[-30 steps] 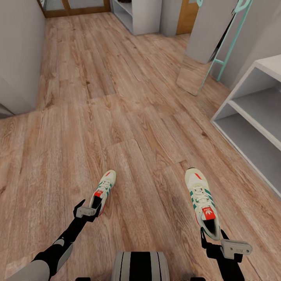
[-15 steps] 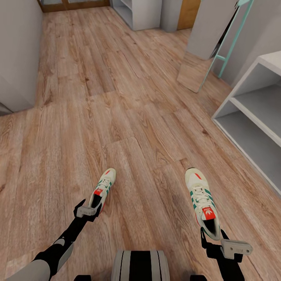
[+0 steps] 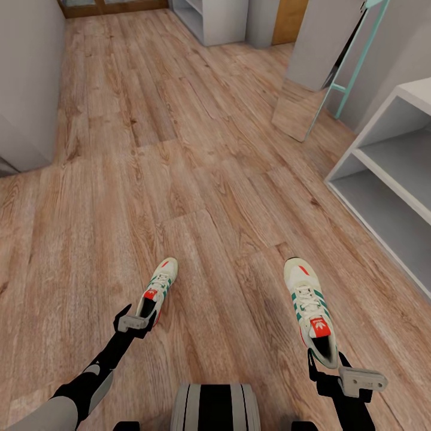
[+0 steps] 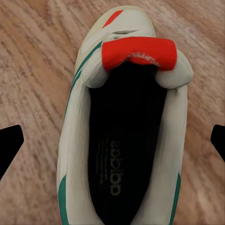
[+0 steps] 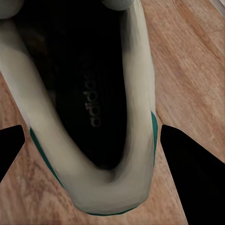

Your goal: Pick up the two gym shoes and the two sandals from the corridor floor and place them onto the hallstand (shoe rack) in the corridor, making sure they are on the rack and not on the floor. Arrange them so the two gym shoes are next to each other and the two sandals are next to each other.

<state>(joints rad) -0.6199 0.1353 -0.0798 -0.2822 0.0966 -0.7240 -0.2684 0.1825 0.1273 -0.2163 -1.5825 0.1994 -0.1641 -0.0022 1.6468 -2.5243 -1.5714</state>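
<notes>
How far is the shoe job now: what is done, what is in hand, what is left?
Done: nothing stands on the hallstand. In hand: the right gripper holds a gym shoe by its heel; the left gripper straddles the other's heel, fingers apart. Left: both shoes to the rack, then the sandals.

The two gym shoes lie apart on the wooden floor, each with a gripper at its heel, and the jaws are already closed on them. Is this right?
Not quite. Only the left jaws are open: in the left wrist view the dark fingertips stand apart from the left gym shoe, with bare floor between. The left shoe lies on the corridor floor and the right one is held up, the left gripper and right gripper at their heels.
</notes>
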